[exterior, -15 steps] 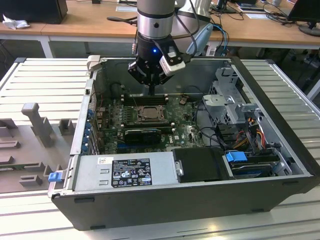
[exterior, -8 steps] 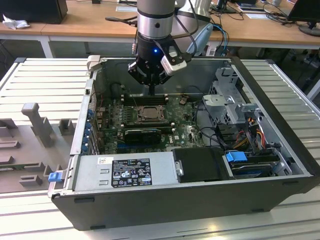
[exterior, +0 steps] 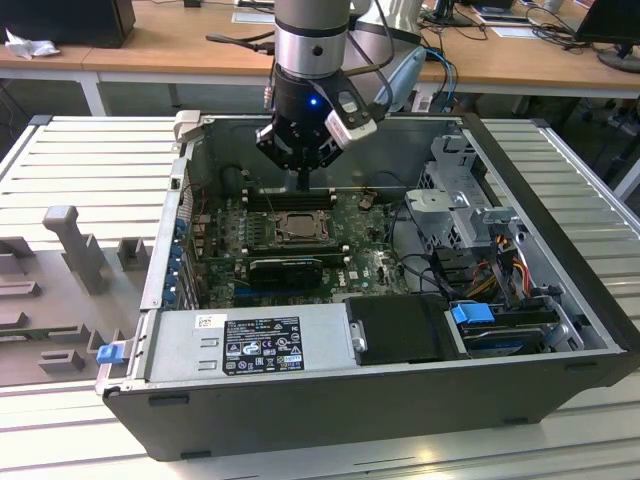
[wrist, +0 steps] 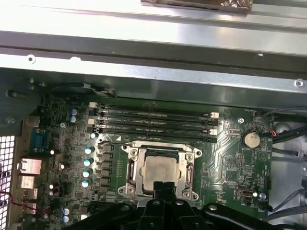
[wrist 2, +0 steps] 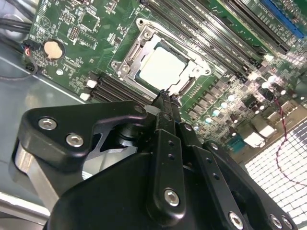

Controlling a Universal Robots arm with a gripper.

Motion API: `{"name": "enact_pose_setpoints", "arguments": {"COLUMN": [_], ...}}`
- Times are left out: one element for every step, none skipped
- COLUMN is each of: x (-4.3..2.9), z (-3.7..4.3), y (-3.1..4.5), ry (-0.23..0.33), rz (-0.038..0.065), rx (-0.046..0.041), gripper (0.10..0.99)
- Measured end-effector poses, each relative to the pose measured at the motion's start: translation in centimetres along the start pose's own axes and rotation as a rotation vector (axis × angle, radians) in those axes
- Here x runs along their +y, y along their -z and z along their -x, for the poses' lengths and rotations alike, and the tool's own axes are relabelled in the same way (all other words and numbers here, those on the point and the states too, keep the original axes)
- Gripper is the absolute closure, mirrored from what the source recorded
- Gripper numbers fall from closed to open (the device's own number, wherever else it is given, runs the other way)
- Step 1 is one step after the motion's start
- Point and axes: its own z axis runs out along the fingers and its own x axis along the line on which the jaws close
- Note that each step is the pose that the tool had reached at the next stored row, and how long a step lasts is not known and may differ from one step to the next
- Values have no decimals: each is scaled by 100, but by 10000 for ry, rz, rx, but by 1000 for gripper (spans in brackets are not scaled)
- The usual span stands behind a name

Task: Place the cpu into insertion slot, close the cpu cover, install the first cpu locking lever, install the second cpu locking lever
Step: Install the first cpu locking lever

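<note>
Black gripper (wrist 2: 165,103) housing sat closest to the lens in both wrist views, its slim fingers pressed together with nothing between them, tips hovering at the edge of the cpu cover (wrist: 161,170). Cpu (wrist: 159,169) lay seated in the insertion slot (exterior: 293,228), silvery top showing through the cover's square window; cover appeared folded down flat over it. Whether the locking levers were latched could not be told.

Labels: a white sticker and a larger black-and-white sticker sat on the grey power supply (exterior: 250,340) at the near side of the case in the exterior view; print too small to read. Faint white lettering ran along the memory slots (wrist: 153,120) in the first wrist view, also unreadable. A round coin battery (wrist: 250,139) sat on the green motherboard (wrist: 230,158) beside the socket. A long black graphics card (exterior: 285,268) lay just near-side of the socket in the exterior view.

Surface: open dark tower case (exterior: 330,410) lay on its side on a table (exterior: 70,160) of pale ribbed metal slats. Grey moulded fixtures (exterior: 75,250) stood on the slats at the exterior view's left. Blue clips (exterior: 472,313) marked the drive bay at the exterior view's right, with coloured wiring behind.

Room: wooden desks (exterior: 180,45) ran across the background, carrying cables, papers and dark equipment.
</note>
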Motion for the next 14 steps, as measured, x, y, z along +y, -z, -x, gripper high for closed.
{"name": "enact_pose_setpoints", "arguments": {"x": [0, 0, 0, 1, 3, 4, 5, 6, 8, 8, 10, 10, 11, 12], "z": [-4, -14, -33, -45, -70, -86, -104, -118, -134, -143, -156, -168, -176, -185], "y": [-2, -3, -2, -3, -4, -4, -5, -6, -6, -6, -7, -7, -7, -8], "ry": [27, 31, 32, 33, 34, 34, 35, 33, 32, 33, 33, 33, 33, 34], "rz": [5, 10, 14, 19, 23, 25, 26, 28, 30, 32, 34, 34, 34, 35], "rx": [-1, -2, 0, -1, -3, -4, -6, -6, -6, -6, -6, -6, -6, -6], "gripper": [980, 980, 980, 980, 980, 980, 980, 980, 980, 980, 980, 980, 980, 980]}}
